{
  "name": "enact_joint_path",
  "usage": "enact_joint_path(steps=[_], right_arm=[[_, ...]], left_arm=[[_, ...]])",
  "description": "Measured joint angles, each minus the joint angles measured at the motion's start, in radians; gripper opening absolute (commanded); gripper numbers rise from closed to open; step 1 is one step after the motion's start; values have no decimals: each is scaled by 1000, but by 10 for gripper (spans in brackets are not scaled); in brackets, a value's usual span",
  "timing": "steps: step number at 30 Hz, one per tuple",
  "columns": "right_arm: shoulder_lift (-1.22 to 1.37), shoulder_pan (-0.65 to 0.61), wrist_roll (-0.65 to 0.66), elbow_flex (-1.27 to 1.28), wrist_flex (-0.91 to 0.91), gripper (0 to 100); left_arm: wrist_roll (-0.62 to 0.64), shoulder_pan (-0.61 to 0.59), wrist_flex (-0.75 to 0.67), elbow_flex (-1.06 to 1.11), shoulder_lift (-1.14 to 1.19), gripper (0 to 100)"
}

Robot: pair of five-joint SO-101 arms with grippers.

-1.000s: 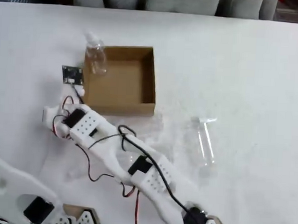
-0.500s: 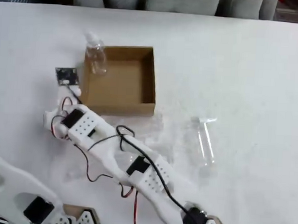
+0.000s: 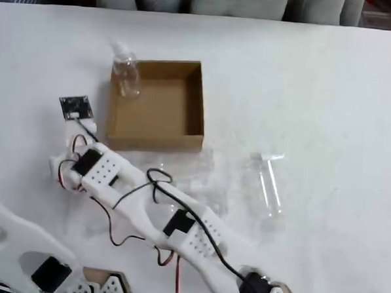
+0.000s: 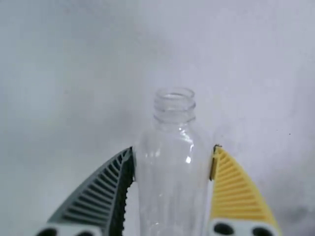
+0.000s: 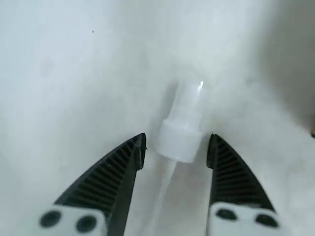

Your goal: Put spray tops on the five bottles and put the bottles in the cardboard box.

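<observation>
I am working at a white bench (image 3: 329,94), seen from above. Toward its far left an open brown cardboard box (image 3: 155,143) is sitting square and upright.

A clear capped bottle (image 3: 125,77) is standing at the box's far left corner. I cannot tell whether it is inside the wall or just outside it.

A clear lying bottle (image 3: 270,190), without a spray top, is resting on its side on the bench. It is well apart from the box, on the other side from the standing one.

My left tool (image 4: 172,151) is gripping a clear bare-necked bottle (image 4: 173,128). The grey and yellow jaws are pressing on either side of its body, and its threaded mouth is uncovered.

My right tool (image 5: 175,140) is straddling a loose white spray top (image 5: 183,128) with a thin dip tube. The black jaws are standing narrowly apart on either side of its collar, with a sliver of gap on one side, so they are not clamping it.

I am judging the task as under way. One bottle is capped and at most one is boxed. The top between my right jaws is waiting to be gripped and fitted to the bottle in my left tool. After that, the lying bottle is needing a top, and it and any others are needing to be boxed.
</observation>
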Motion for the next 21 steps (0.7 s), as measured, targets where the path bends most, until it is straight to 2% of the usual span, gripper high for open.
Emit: enact_joint_path(steps=[3, 5, 9, 12, 18, 21], right_arm=[[2, 5, -3, 0, -3, 2], [15, 15, -5, -11, -3, 32], [20, 25, 3, -17, -3, 15], [20, 32, 75, -38, 17, 15], [-132, 52, 236, -84, 256, 15], [-258, 95, 308, -94, 373, 15]], left_arm=[[0, 0, 0, 0, 0, 21], [0, 5, 0, 0, 0, 21], [0, 34, 0, 0, 0, 21], [0, 78, 0, 0, 0, 21], [8, 227, 68, 0, -44, 20], [52, 307, 87, 2, -126, 20]])
